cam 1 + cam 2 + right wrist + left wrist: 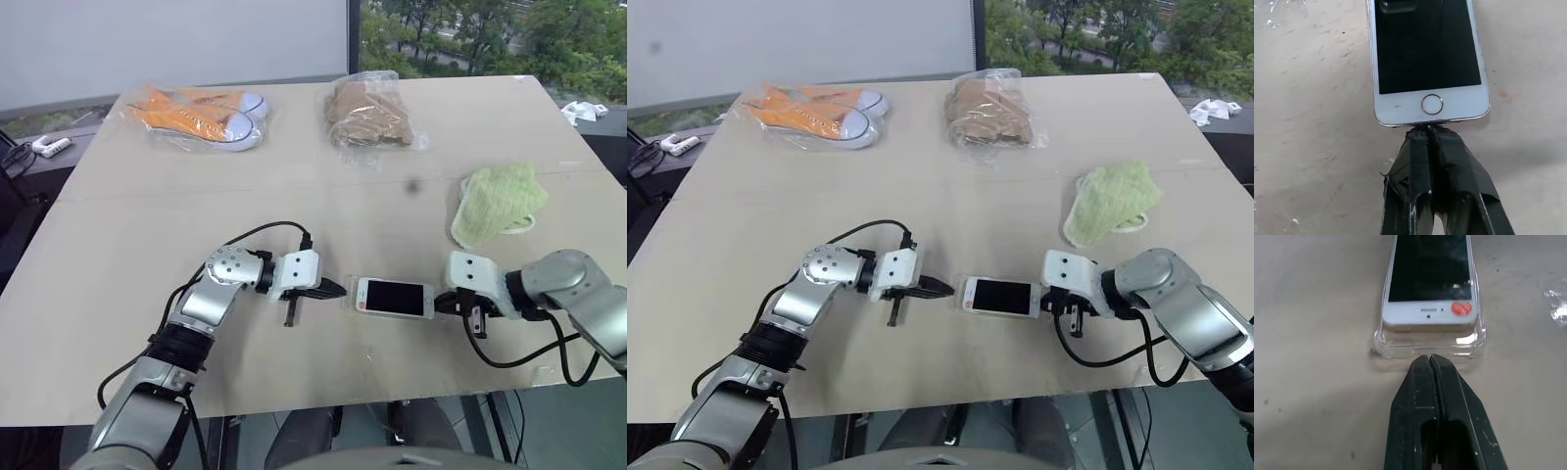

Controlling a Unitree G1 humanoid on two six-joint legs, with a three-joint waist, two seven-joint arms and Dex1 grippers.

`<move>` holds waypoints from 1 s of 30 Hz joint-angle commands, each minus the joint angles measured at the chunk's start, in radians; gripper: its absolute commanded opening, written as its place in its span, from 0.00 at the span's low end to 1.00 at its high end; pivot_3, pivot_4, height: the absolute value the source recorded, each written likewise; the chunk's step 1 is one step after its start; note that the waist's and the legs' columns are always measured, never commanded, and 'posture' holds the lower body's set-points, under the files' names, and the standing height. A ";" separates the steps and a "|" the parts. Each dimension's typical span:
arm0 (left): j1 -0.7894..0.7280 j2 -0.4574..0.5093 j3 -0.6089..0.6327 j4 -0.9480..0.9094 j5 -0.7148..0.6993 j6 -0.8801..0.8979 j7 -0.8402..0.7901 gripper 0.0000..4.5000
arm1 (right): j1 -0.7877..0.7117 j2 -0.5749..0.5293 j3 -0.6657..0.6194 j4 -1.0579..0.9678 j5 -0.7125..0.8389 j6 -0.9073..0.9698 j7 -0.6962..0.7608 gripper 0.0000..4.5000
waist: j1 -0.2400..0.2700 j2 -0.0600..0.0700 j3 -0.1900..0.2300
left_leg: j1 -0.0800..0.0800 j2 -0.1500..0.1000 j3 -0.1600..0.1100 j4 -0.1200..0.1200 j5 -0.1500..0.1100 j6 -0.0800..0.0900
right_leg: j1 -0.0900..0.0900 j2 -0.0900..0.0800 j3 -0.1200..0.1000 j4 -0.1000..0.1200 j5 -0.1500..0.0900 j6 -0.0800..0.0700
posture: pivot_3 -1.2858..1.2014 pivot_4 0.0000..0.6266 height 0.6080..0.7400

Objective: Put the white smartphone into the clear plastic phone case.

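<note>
The white smartphone [395,298] lies flat, screen up, near the table's front edge, between my two grippers. Its earpiece end, with a small red sticker, rests inside the clear plastic phone case [1427,346]; the case's end wall stands out a little beyond the phone. My left gripper [1430,359] is shut, its tips touching that end wall of the case. My right gripper [1425,130] is shut too, its taped tips pressed against the phone's home-button end [1432,105]. Neither gripper holds anything.
At the back of the table [147,225] lie orange shoes in a clear bag [201,116] and a bagged brown item [367,115]. A green cloth [498,202] sits to the right, behind my right arm. A crinkled bit of clear plastic [1557,298] lies near the case.
</note>
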 commanded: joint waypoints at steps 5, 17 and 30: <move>-0.019 -0.020 -0.009 -0.050 -0.010 0.013 0.008 0.00 | -0.046 0.037 0.022 -0.036 -0.001 0.007 -0.007 0.01 | -0.001 0.000 0.000 | 0.000 0.000 0.000 0.000 0.000 0.000 | 0.000 0.000 0.000 0.000 0.000 0.000 | 0.52 0.24 1.00; -0.012 -0.035 -0.017 -0.070 -0.010 0.026 0.011 0.00 | -0.108 0.126 0.084 -0.019 -0.031 0.027 -0.014 0.01 | -0.005 0.000 0.000 | 0.002 0.000 0.001 0.001 0.000 0.000 | 0.000 0.000 0.001 0.003 0.000 0.000 | 0.52 0.24 1.00; -0.009 -0.038 -0.028 -0.076 -0.017 0.031 0.017 0.00 | -0.110 0.181 0.109 -0.010 -0.039 0.073 -0.053 0.01 | -0.002 0.000 0.000 | 0.003 0.000 0.002 0.001 0.000 0.000 | 0.000 0.000 0.002 0.004 0.000 0.000 | 0.52 0.24 1.00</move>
